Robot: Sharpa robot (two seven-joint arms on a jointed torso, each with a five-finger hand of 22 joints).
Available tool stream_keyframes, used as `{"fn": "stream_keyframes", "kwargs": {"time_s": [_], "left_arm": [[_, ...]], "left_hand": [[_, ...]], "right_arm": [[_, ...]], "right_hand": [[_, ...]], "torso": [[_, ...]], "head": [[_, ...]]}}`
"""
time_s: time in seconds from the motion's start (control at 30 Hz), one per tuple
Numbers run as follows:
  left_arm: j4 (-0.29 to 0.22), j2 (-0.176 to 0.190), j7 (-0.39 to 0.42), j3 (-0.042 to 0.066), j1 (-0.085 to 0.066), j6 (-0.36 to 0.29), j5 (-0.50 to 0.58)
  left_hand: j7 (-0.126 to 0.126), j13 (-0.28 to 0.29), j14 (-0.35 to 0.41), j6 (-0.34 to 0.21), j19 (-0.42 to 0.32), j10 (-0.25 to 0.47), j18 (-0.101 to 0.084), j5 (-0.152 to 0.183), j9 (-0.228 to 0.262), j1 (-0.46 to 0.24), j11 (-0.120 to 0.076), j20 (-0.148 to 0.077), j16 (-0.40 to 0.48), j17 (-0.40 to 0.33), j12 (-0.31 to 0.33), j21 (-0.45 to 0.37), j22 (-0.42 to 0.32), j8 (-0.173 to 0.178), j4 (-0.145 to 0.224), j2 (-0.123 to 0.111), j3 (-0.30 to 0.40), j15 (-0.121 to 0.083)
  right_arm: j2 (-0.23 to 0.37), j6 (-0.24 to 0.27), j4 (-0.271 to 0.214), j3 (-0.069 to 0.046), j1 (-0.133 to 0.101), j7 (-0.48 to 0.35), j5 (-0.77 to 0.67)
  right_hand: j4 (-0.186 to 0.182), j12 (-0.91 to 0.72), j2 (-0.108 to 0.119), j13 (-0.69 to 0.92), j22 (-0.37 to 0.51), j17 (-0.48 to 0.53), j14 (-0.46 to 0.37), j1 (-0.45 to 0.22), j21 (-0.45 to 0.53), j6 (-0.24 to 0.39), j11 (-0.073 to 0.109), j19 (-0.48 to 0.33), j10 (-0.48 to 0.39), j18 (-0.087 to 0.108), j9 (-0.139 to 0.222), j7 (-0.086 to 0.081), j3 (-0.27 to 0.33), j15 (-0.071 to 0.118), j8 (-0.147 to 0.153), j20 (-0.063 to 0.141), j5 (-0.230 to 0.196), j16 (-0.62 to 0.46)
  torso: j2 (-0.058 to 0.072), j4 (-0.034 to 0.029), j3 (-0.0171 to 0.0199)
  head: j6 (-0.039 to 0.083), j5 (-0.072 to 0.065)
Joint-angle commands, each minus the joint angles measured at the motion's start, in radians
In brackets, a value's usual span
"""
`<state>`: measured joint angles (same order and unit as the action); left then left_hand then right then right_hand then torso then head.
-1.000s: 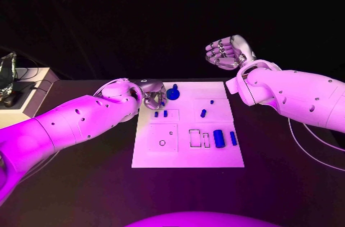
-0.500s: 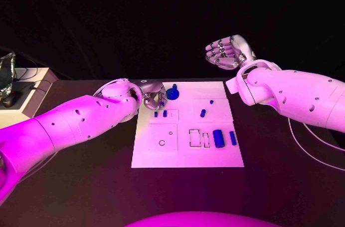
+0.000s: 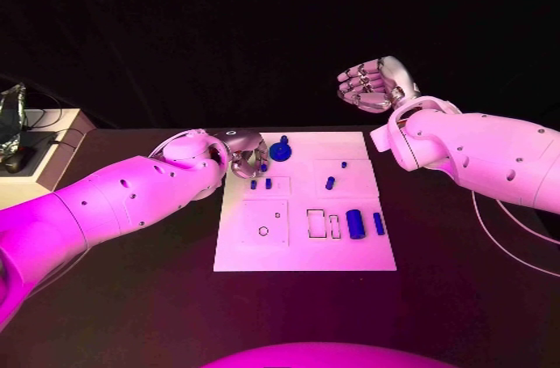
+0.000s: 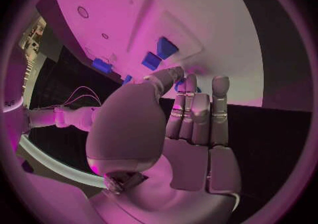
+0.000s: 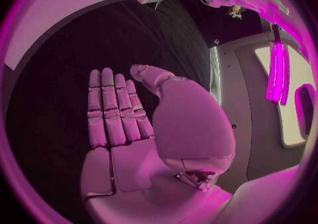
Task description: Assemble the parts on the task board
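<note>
Board (image 3: 306,259) mid-counter: blue parts (image 3: 354,224) spread over it, two at 4 o'clock. Left robot hand (image 3: 248,156) at 11 o'clock by round part (image 3: 282,150); hold unclear. Right robot hand (image 3: 374,85) raised, empty.

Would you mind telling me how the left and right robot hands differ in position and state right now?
The left robot hand is low at the task board's far-left corner, beside the large blue part; the right robot hand is raised beyond the board's far edge. Whether the left grips a part is unclear; the right holds nothing, fingers together. Both are silver.
</note>
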<state>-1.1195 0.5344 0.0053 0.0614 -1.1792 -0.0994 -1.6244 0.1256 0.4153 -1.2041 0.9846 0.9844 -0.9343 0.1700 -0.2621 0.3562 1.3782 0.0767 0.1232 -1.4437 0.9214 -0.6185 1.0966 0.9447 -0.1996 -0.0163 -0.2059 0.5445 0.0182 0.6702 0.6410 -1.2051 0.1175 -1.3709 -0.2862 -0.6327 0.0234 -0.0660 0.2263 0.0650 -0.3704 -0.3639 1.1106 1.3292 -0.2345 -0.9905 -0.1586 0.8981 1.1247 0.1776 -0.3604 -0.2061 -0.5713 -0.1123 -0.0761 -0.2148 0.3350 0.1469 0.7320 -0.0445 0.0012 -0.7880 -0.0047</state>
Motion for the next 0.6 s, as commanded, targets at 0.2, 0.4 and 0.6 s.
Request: {"fn": "stream_keyframes", "kwargs": {"time_s": [0.2, 0.4, 0.6], "left_arm": [[-0.008, 0.003, -0.005, 0.000, 0.000, -0.022, -0.002], [-0.012, 0.007, -0.007, 0.001, 0.001, -0.031, 0.000], [-0.012, 0.013, -0.013, 0.001, 0.001, -0.016, 0.001]], "left_hand": [[-0.001, 0.005, 0.016, -0.027, -0.018, 0.030, 0.000, -0.005, -0.008, -0.014, 0.006, 0.004, 0.006, -0.012, -0.020, -0.015, -0.012, 0.017, -0.014, -0.020, -0.003, 0.006], [-0.008, 0.009, 0.015, -0.045, -0.016, 0.038, 0.000, -0.005, -0.015, -0.014, 0.007, 0.006, 0.004, -0.010, -0.037, -0.016, -0.011, 0.028, -0.017, -0.025, -0.002, 0.008], [-0.009, 0.011, 0.014, -0.051, -0.014, 0.040, 0.000, -0.006, -0.017, -0.012, 0.007, 0.007, 0.003, -0.009, -0.045, -0.016, -0.010, 0.033, -0.017, -0.025, 0.000, 0.007]], "right_arm": [[0.007, -0.009, 0.000, -0.001, 0.001, -0.006, -0.007], [0.011, -0.008, 0.003, -0.001, 0.001, -0.006, -0.007], [0.016, -0.011, 0.004, -0.001, 0.002, 0.001, -0.014]], "right_hand": [[0.002, 0.003, -0.006, -0.001, 0.010, 0.003, -0.011, -0.004, 0.014, 0.007, 0.001, -0.005, -0.014, 0.003, 0.003, -0.007, -0.002, -0.001, 0.006, -0.007, 0.006, -0.013], [0.003, 0.003, -0.007, -0.001, 0.013, 0.004, -0.012, -0.004, 0.016, 0.007, 0.000, -0.005, -0.015, 0.003, 0.002, -0.007, -0.003, -0.002, 0.005, -0.008, 0.006, -0.015], [0.003, 0.003, -0.007, -0.001, 0.013, 0.004, -0.012, -0.004, 0.016, 0.007, 0.000, -0.005, -0.015, 0.003, 0.002, -0.007, -0.003, -0.002, 0.005, -0.008, 0.006, -0.015]], "torso": [[-0.001, -0.0002, 0.0004], [0.000, 0.0004, 0.0007], [-0.001, 0.0004, 0.0006]], "head": [[0.001, 0.001], [0.004, 0.002], [0.006, 0.001]]}}
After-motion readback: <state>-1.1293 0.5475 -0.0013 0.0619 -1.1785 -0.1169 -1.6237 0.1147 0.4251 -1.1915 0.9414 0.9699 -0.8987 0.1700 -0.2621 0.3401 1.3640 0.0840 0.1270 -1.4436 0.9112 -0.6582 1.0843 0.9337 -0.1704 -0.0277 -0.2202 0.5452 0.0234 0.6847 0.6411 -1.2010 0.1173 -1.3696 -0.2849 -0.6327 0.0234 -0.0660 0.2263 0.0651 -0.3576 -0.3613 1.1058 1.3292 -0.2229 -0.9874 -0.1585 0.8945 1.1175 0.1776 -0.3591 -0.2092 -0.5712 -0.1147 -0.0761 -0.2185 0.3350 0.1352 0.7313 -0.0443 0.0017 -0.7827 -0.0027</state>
